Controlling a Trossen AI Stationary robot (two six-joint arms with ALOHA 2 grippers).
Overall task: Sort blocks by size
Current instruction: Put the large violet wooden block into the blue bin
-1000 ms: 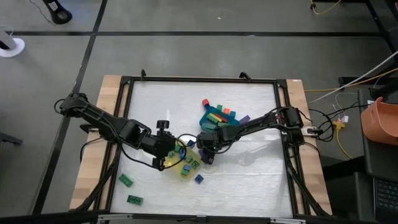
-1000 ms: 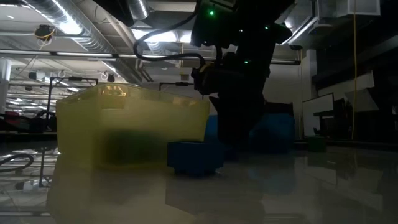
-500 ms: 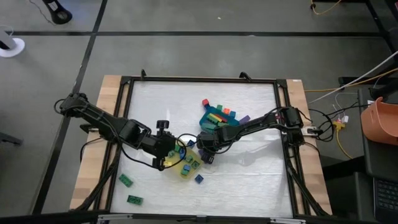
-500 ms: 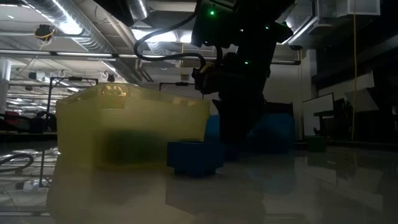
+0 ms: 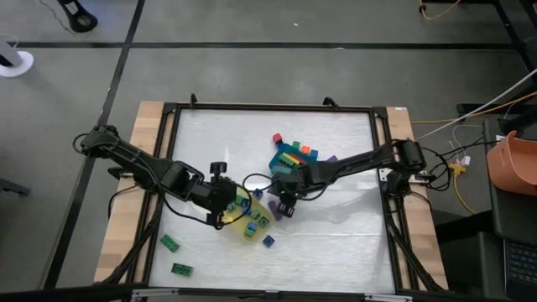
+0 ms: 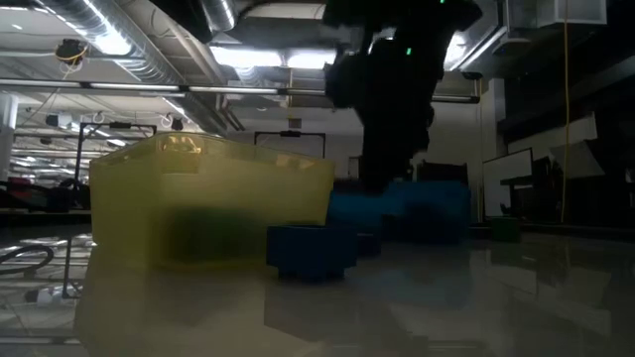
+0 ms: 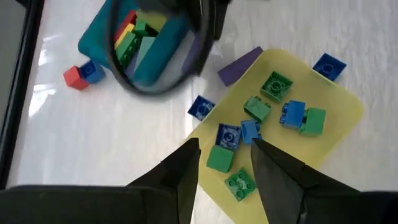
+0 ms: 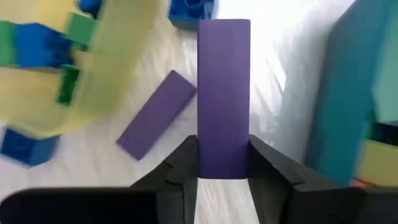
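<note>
My right gripper [image 5: 284, 201] is shut on a purple bar [image 8: 224, 93] between the yellow tray [image 5: 248, 220] and the teal tray [image 5: 289, 161]. A second purple bar [image 8: 155, 115] lies flat on the table beside the yellow tray; it also shows in the left wrist view [image 7: 239, 65]. My left gripper [image 7: 227, 165] is open and empty above the yellow tray [image 7: 323, 124], which holds several green and blue short blocks [image 7: 249, 118]. The teal tray [image 7: 146, 43] holds longer bars. In the low view the right arm [image 6: 397, 89] stands to the right of the yellow tray [image 6: 208, 198]. My right gripper pinches the purple bar by its two long sides at its near end [image 8: 224, 155], between its two fingers. The bar runs forward along the fingers and sticks out well past their tips. It looks lifted clear of the table.
Loose blocks lie on the table: two green [image 5: 170, 242] [image 5: 181, 269] at the near left, a blue one [image 5: 268, 241] by the yellow tray, seen close in the low view [image 6: 308, 248], and a red and blue pair [image 5: 277, 138] beyond the teal tray. A black frame [image 5: 268, 107] rims the table.
My right gripper has risen from the table with the purple bar and shifted a little toward the teal tray; its arm has swung toward the right edge. The bar has come up clear of the table. The second purple bar has stayed where it was.
</note>
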